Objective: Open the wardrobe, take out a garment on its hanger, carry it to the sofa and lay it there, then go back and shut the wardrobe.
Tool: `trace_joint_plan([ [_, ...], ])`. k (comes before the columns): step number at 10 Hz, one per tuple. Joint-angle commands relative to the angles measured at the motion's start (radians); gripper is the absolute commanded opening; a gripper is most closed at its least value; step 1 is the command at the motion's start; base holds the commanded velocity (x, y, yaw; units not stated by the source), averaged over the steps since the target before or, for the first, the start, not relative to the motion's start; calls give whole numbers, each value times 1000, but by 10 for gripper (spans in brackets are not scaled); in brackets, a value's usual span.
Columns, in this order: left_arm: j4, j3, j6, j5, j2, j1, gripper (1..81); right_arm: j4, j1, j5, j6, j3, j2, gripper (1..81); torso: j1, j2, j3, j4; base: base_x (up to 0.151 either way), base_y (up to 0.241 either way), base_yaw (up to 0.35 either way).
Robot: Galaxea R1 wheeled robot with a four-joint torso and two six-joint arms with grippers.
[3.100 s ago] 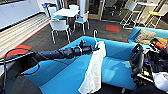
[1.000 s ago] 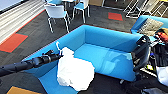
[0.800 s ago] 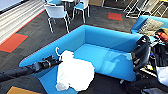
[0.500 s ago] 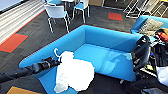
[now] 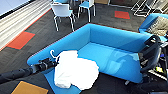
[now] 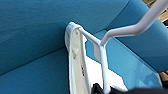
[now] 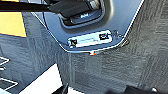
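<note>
Fingers of left gripper [image 5: 53, 61] sit at the neck of the hanger [image 5: 53, 55], apparently pinching it; in the left wrist view dark fingertips [image 6: 98, 89] are at the base of the hanger's stem [image 6: 103, 67], contact itself not sharp. Right gripper's fingers: cannot tell, the right wrist view gives dark shapes at the picture's edge over grey carpet [image 7: 105, 67] and a grey robot base plate with a label [image 7: 88, 40].

Nearest in head view: tan square patch [image 5: 27, 88] on the floor, left arm [image 5: 17, 73] coming in low from the left, stretched out nearly straight and level toward the sofa's near arm. Right arm [image 5: 150, 56] is out of the head view.

Garment [image 5: 75, 70], white T-shirt, lies crumpled on the seat at the near end of the sofa [image 5: 112, 42], partly draped over the front edge of the cushion. Hanger hook pokes up beside the sofa's low rounded arm. Left wrist view: shirt collar [image 6: 72, 50] looped on the hanger shoulder, blue upholstery [image 6: 32, 30] right behind it.

Rest of the sofa seat is bare blue, back curves round.

Floor: dark grey carpet tiles with orange-red tiles [image 5: 21, 40] and [image 5: 122, 14]. Further back, white-and-blue chairs [image 5: 62, 12]. Second blue seat with patterned cushion [image 5: 158, 25] at far right.
</note>
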State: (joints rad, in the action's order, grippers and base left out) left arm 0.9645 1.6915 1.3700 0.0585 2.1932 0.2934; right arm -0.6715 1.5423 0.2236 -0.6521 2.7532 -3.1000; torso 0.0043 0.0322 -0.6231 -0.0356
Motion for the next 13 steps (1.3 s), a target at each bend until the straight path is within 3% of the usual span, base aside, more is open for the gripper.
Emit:
trace_joint_plan([
  [1,14,10,-3,3,-71,-99,10,-10,35,-64,0,0,2,811,0,0,1,-4,0,0,0],
  [2,17,11,-6,3,-81,-83,10,-10,34,-64,0,-1,2,811,0,0,-5,29,0,0,0],
  [3,45,11,-12,3,-84,-67,10,-10,34,-64,0,-1,1,811,0,0,-9,49,0,0,0],
  [4,71,5,-12,1,-81,-49,811,-10,31,-64,0,-3,1,811,0,0,-10,54,0,0,0],
  [9,143,-27,-14,0,-52,57,811,-7,32,-64,0,-3,2,811,0,0,-10,54,0,0,0],
  [10,189,-32,-14,-2,-56,137,811,0,34,-63,-1,0,2,811,0,0,-10,54,0,0,0],
  [13,453,24,-11,-6,13,503,811,1,32,-61,-6,2,2,811,0,0,-10,54,0,0,0],
])
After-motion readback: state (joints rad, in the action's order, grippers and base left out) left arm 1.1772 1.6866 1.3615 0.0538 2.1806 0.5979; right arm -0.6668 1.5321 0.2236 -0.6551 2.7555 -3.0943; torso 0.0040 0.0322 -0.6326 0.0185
